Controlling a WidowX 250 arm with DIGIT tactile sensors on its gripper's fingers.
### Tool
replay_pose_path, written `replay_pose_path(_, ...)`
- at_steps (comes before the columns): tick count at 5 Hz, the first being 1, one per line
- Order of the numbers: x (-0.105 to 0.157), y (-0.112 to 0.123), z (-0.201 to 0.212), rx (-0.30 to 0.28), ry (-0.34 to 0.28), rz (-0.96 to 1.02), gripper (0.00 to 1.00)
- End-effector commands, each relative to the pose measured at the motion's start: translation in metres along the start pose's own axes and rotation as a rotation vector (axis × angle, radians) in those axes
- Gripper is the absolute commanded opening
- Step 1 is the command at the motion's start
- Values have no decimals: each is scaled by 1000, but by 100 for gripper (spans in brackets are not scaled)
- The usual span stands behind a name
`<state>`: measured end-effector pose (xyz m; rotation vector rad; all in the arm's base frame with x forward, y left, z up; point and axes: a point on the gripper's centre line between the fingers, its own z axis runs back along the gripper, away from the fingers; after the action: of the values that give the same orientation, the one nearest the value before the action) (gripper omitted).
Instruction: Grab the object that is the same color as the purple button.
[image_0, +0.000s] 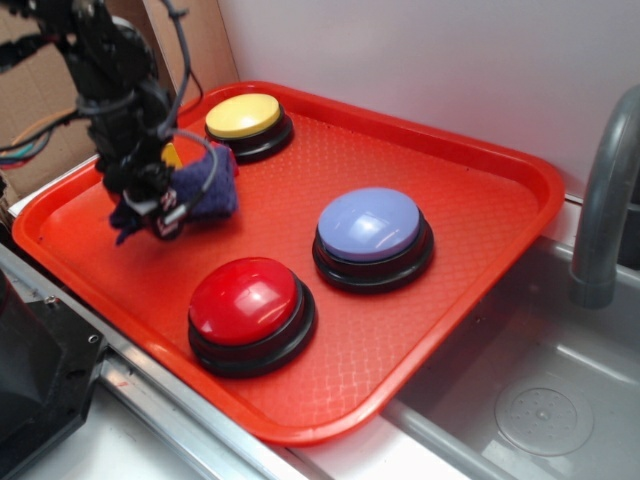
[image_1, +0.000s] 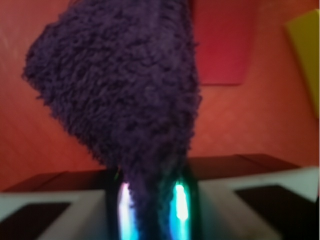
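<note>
- The purple cloth (image_1: 117, 85), a fuzzy dark purple-blue fold roughly triangular in outline, is pinched in the claw (image_1: 150, 210) over the back left part of the red tray (image_0: 480, 170); the wrist view shows a narrow part of it drawn down between the two fingers (image_1: 180, 205), which stand close together with only the pile of the cloth between them.
- The claw is therefore nearly closed and has hold of the cloth partway along, which I judge lets the rest of the fold hang free and bunch out on both sides, as the exterior view shows (image_0: 200, 185).
- Whether the cloth is clear of the tray or still brushing it, I cannot tell from these views.
- The match that picks this object out is the purple button (image_0: 370, 225), a pale lavender dome on a black base, sitting right of centre on the tray, well apart from the claw.
- The red button (image_0: 245, 300) sits near the front edge and the yellow button (image_0: 245, 118) at the back, just beyond the cloth; neither shares its color.
- In the wrist view a red block (image_1: 220, 42) and a yellow piece (image_1: 307, 55) lie on the tray behind the cloth, untouched.
- The tray rests on a pale surface (image_0: 150, 450) beside a grey sink (image_0: 540, 400) with its faucet (image_0: 610, 190).
- Judged from the grip, the grab looks essentially made.
</note>
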<state>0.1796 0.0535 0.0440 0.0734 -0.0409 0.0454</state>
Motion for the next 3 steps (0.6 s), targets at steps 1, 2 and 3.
replay_pose_path(1, 32, 4, 86, -8, -43, 225, 0)
replay_pose_path(2, 41, -2, 121, -29, -80, 243, 0)
replay_pose_path(3, 45, -8, 138, -40, -104, 252, 0)
